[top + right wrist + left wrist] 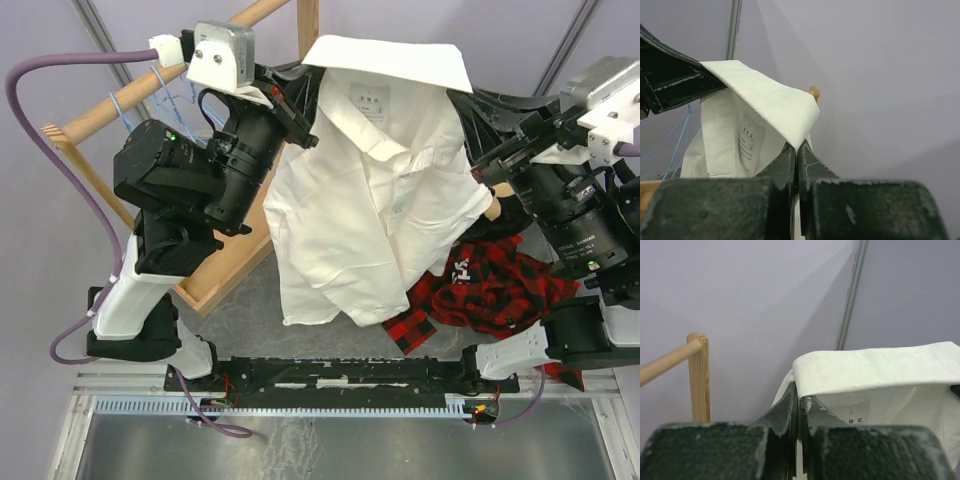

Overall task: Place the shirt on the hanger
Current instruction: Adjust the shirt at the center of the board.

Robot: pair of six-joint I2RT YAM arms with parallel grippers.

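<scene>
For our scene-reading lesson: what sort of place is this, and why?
Probably a robotics test cell, not a home: two black robot arms bolted to a metal-railed table hold up a cream-white dress shirt, before plain lilac partition walls and a wooden rack of light-blue wire hangers.

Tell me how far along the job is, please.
Done: the shirt is raised and spread. In hand: left gripper and right gripper are each shut on the collar. Left: a hanger hangs on the rail, not inside the shirt.

shirt: cream-white | plaid garment: red-black checks | hangers: light blue | rack: tan wood
</scene>
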